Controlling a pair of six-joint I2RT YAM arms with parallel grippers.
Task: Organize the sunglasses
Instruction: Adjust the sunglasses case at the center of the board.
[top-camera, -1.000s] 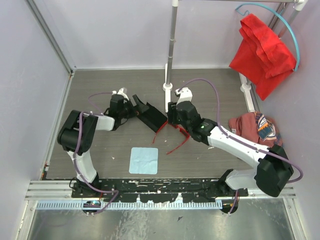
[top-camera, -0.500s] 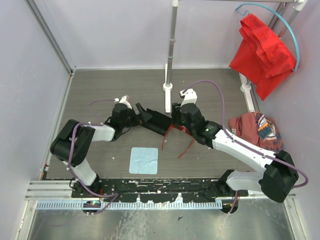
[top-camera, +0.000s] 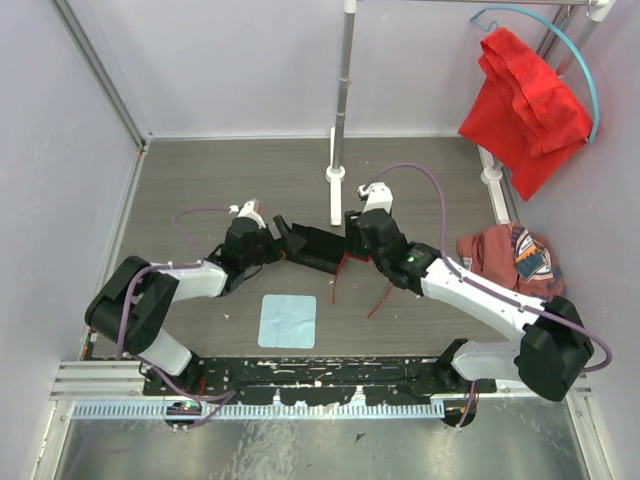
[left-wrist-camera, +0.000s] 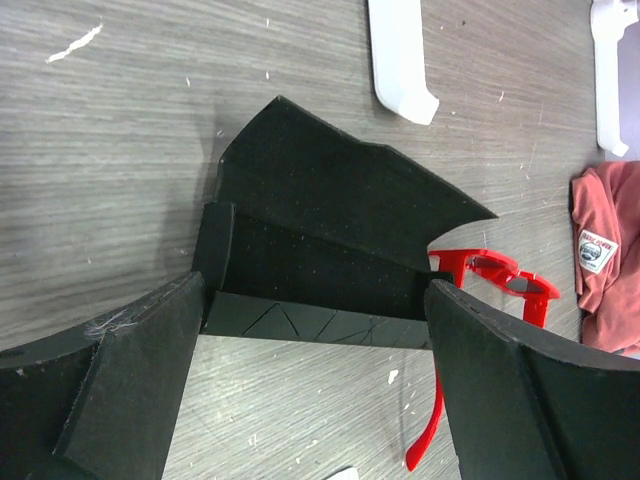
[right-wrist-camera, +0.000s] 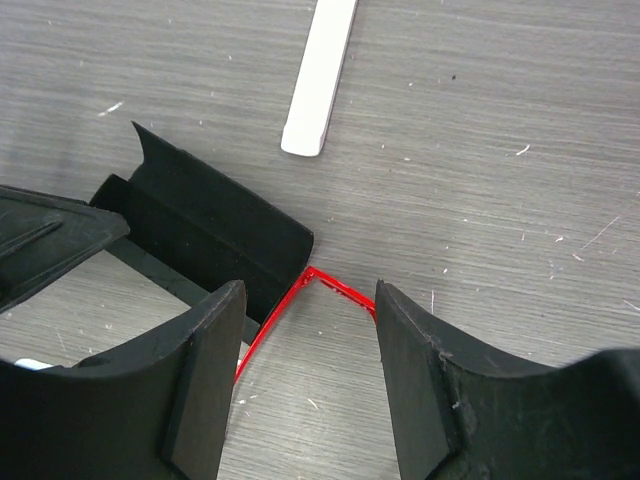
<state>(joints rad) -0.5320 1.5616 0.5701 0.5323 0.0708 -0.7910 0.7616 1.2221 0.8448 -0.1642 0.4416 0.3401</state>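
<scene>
The sunglasses (top-camera: 383, 298), thin red frame with long red arms spread open, lie on the table at the open end of a black case (top-camera: 318, 248). My left gripper (top-camera: 285, 243) is wide open at the case; in the left wrist view its fingertips flank the case (left-wrist-camera: 330, 230), and the sunglasses (left-wrist-camera: 495, 272) sit just past the right fingertip. My right gripper (top-camera: 352, 247) hovers open above the sunglasses' front. In the right wrist view the red frame (right-wrist-camera: 340, 288) runs between the fingers of the right gripper (right-wrist-camera: 308, 297), next to the case (right-wrist-camera: 215, 225). The lenses are hidden.
A pale blue cloth (top-camera: 287, 320) lies near the front, below the case. A white post base (top-camera: 337, 200) stands just behind the grippers. An orange garment (top-camera: 510, 255) lies at the right and a red cloth (top-camera: 525, 100) hangs at the back right.
The left gripper and the case have moved right and toward the front. The sunglasses and the right gripper have shifted slightly right, and the case still meets the frame.
</scene>
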